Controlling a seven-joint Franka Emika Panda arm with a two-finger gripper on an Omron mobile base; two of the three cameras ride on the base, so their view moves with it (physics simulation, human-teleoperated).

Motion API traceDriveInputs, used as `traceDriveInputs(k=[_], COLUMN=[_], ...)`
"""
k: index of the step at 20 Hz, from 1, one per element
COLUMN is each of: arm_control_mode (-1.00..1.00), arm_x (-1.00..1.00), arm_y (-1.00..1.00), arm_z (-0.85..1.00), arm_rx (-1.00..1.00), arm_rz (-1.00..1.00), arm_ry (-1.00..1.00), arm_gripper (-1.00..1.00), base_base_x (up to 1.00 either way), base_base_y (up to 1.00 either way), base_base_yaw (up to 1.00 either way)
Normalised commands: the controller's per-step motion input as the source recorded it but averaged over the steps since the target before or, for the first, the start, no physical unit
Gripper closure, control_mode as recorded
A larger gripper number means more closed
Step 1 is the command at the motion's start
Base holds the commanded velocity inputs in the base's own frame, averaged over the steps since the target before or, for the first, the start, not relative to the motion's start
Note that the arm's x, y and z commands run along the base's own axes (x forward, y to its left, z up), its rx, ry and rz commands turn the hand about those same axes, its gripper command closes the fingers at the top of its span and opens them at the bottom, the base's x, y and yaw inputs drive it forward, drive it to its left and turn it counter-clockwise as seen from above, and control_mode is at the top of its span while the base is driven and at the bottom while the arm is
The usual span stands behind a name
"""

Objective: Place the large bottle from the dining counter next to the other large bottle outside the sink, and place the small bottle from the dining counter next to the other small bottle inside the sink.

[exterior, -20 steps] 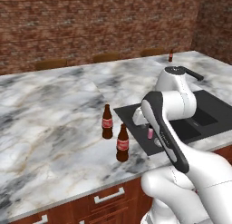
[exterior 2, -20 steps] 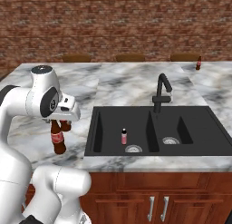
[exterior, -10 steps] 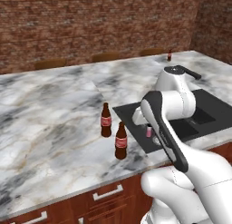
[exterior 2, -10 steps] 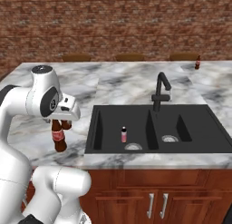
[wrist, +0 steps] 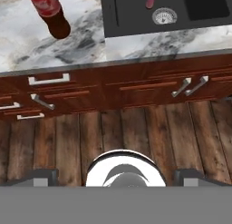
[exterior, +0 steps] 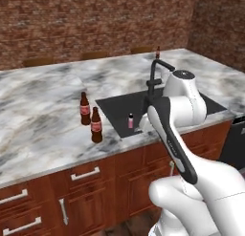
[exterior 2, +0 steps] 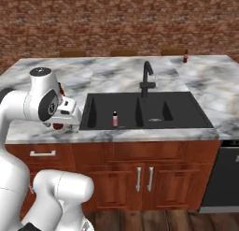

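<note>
Two large cola bottles [exterior: 91, 116] stand close together on the marble counter [exterior: 38, 115] just left of the sink [exterior 2: 144, 111], near the counter's front edge, so the first half of the job looks finished from here. Inside the sink's left basin the small pale pink bottle [exterior 2: 115, 119] stands upright on its own, not far from the round drain. The small brown bottle [exterior 2: 186, 57] is well apart from all this, upright at the far edge of the dining counter [exterior 2: 205, 71], towards its right end. The gripper [wrist: 115, 175] is spread wide with nothing between its fingertips; in the hand view it looks down over the cabinet fronts [wrist: 136, 89] and the wooden floor [wrist: 127, 132], in front of the counter rather than above it. I'd judge the step in hand to be the changeover to the small brown bottle. The next move calls for getting round to the far side, since that bottle looks out of reach from this spot, then bringing the open jaws level with its body and closing without tipping it.
</note>
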Motion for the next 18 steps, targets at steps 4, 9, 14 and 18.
traceDriveInputs(k=[4, 9, 14, 18], arm_control_mode=[1.0, 1.0, 1.0, 1.0], arm_x=[0.0, 0.0, 0.0, 0.0], arm_y=[0.0, 0.0, 0.0, 0.0], arm_z=[0.0, 0.0, 0.0, 0.0], arm_rx=[0.0, 0.0, 0.0, 0.0], arm_rz=[0.0, 0.0, 0.0, 0.0], arm_ry=[0.0, 0.0, 0.0, 0.0], arm_gripper=[-1.0, -1.0, -1.0, -1.0], base_base_x=[0.07, 0.03, 0.0, 0.0], base_base_y=[-1.0, -1.0, -1.0, -1.0], base_base_yaw=[0.12, 0.33, 0.36, 0.33])
